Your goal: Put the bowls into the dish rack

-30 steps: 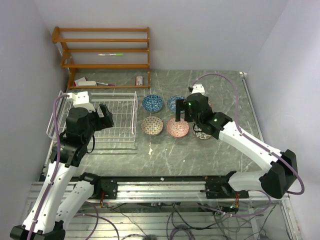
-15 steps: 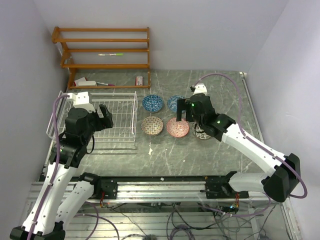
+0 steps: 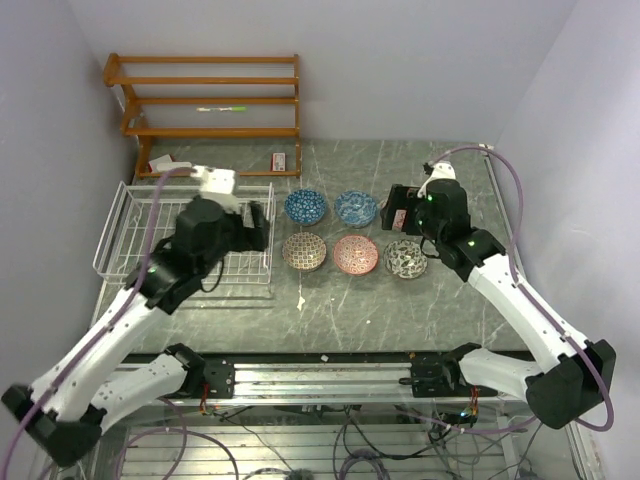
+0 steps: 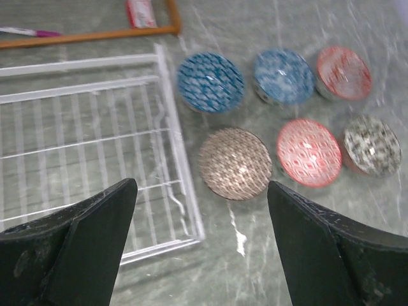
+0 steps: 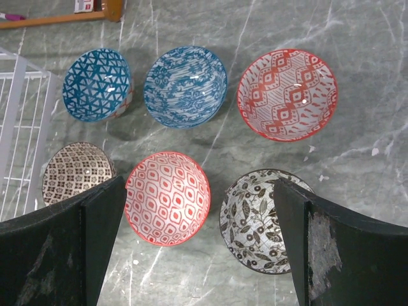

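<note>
From above, the white wire dish rack (image 3: 135, 240) sits on the left part of the grey marbled table (image 3: 400, 310). The bowls stand on the table just right of it, in two rows. The far row shows the left blue bowl (image 3: 304, 207) and the right blue bowl (image 3: 355, 208). The near row holds the tan-brown bowl (image 3: 303, 251), the pink-red bowl (image 3: 355, 254) and the black-and-white bowl (image 3: 405, 258). The left tool (image 3: 255, 225) hangs over the rack's right side. The right tool (image 3: 393, 212) hovers at the right end of the far row, hiding most of what lies under it. An orange-brown wooden shelf (image 3: 200, 100) stands at the far wall.

The left wrist view is slightly blurred. The left tool's fingers are spread wide and grip nothing. Between them lie the rack's near right corner and the tan-brown bowl, which is just beside the rack's wall. A sixth bowl, the red-and-white bowl (image 4: 343, 71), ends the far row.

In the right wrist view the right tool's fingers stand wide apart, empty, above the pink-red bowl. All six bowls sit upright on the table, each apart from its neighbours, outside the rack.
</note>
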Robot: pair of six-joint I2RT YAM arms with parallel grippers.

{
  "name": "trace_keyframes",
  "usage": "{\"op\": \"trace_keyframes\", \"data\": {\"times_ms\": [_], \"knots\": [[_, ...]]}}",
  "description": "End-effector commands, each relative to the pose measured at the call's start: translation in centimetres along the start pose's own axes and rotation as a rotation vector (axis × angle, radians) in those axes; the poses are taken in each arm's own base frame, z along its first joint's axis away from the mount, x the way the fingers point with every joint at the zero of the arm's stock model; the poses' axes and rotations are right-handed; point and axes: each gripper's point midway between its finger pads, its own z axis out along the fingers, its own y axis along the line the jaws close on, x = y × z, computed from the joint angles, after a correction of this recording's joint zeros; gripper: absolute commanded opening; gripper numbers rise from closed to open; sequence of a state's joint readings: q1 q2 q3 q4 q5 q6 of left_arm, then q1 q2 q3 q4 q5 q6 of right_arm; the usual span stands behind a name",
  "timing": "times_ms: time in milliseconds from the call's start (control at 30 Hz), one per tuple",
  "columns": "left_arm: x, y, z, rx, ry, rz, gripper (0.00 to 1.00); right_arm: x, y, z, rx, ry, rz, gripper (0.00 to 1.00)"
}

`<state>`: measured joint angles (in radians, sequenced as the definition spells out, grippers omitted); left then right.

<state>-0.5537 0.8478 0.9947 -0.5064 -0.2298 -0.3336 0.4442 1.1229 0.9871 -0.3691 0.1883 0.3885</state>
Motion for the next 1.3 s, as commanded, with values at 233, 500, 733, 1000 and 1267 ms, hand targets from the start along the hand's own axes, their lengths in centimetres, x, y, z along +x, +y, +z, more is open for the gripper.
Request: {"op": "trace_keyframes", "data": {"times_ms": [233, 500, 733, 1000, 1267], "knots": [[3.8, -10.6, 5.0, 0.086, 0.021, 0.195, 0.93, -0.1, -1.8, -1.3, 0.023, -0.005, 0.019, 1.00], [11.5, -13.1, 10.8, 0.149, 0.168, 0.383, 0.84, -0.1, -2.2, -1.3, 0.014, -0.013, 0.044, 1.00], [16.5, -13.6, 13.2, 0.186, 0.270, 0.466, 0.82, 0.1, -2.6, -1.0, 0.014, -0.009, 0.053, 1.00], [19.8, -12.8, 14.9, 0.186, 0.316, 0.524, 0.79, 0.6, -2.7, -0.3, 0.012, 0.007, 0.066, 1.00], [21.1, -11.5, 15.8, 0.166, 0.346, 0.526, 0.67, 0.7, -3.2, -0.1, 0.024, 0.005, 0.075, 1.00]]}}
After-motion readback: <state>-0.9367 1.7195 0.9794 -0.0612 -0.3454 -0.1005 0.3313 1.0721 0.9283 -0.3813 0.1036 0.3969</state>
